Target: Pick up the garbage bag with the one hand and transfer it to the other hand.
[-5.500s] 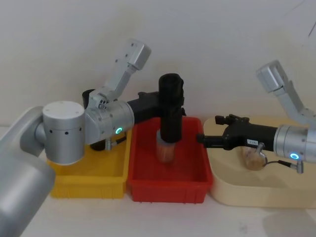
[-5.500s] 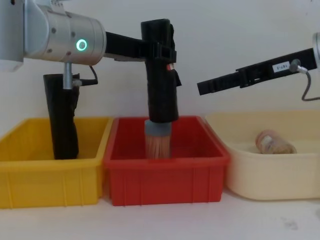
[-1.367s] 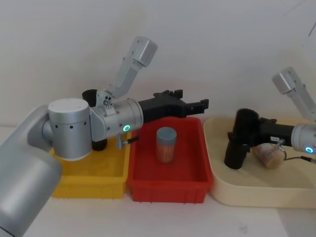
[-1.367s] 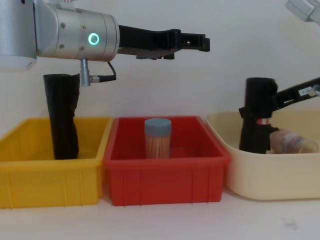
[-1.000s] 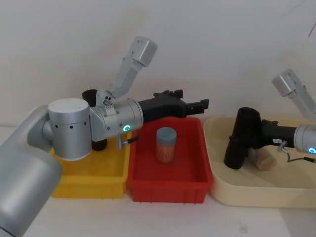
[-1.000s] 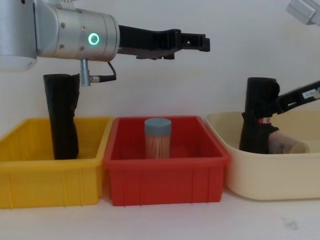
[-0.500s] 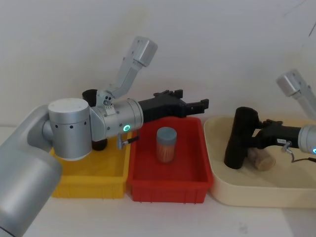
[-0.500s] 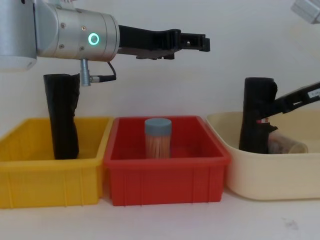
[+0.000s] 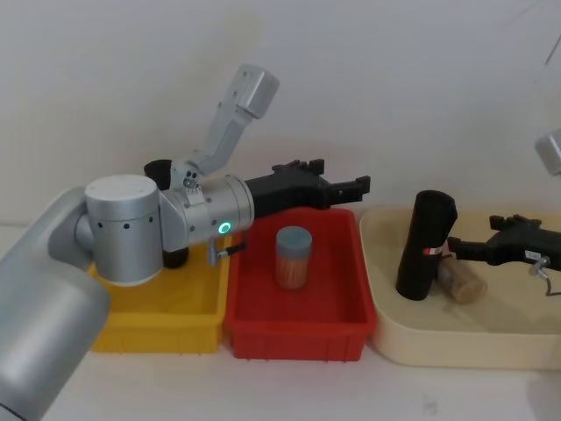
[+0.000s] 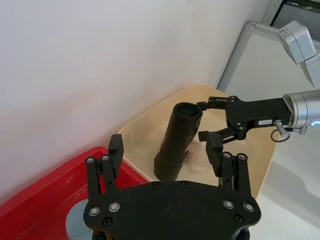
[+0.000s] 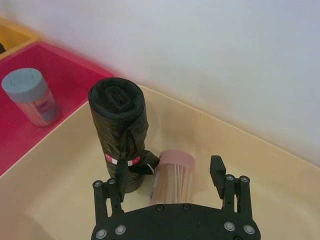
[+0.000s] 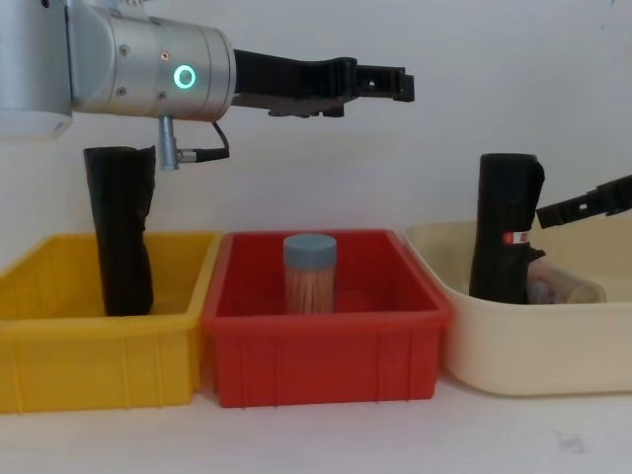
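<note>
Garbage bag (image 9: 424,246), a tall black roll with a red-and-white label band, is standing slightly tilted at the left end of the cream tray (image 9: 456,344), with its base on the tray floor. Nothing is gripping it. Just beside its base, a clear tube of wooden sticks with a pink cap (image 11: 172,176) is lying on its side. The right gripper (image 9: 456,243), on the arm at the right edge of the head view, is sitting close to the roll at label height with its jaws spread apart, and whether it is touching the roll cannot be told. The left gripper (image 12: 400,85), on the silver arm with the green ring, is hovering high above the red bin (image 12: 326,355) with its fingers parted and holding nothing. A jar of sticks with a grey lid (image 12: 309,274) is standing upright in the red bin. A second black roll (image 12: 122,230) is standing in the yellow bin (image 12: 99,355) on the left.
</note>
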Controlling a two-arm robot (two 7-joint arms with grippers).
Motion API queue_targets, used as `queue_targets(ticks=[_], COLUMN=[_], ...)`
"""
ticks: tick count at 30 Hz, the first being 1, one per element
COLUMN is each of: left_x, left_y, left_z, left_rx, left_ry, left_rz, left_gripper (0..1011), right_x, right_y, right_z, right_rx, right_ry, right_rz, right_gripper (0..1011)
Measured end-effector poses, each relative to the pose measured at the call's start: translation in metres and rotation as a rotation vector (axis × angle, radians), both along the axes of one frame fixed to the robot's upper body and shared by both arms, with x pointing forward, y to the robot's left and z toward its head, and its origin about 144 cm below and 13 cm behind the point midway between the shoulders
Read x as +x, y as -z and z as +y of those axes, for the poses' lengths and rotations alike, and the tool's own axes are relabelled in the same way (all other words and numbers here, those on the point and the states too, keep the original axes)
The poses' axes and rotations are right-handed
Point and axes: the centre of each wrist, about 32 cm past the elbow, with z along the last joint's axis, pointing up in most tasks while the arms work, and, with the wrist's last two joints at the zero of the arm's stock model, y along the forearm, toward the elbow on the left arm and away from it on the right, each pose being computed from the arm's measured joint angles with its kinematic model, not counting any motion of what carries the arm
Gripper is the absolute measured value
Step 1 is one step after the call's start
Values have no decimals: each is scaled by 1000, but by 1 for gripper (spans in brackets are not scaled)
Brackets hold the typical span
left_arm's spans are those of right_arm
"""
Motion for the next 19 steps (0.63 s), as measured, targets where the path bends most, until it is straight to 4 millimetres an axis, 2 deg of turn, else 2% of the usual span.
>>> queue_targets(ticks=[8,19], left_x=[-6,-28], left_y=[11,43], left_z=[2,11], left_rx=[17,76], left_ry=[-40,-165], left_rz=[-20,-94], left_gripper=[1002,1001], right_x=[-3,-21], right_y=[5,27], right_z=[4,21], right_rx=[6,28], right_ry=[-3,-2], right_rz=[-9,-60], right_gripper=[999,999])
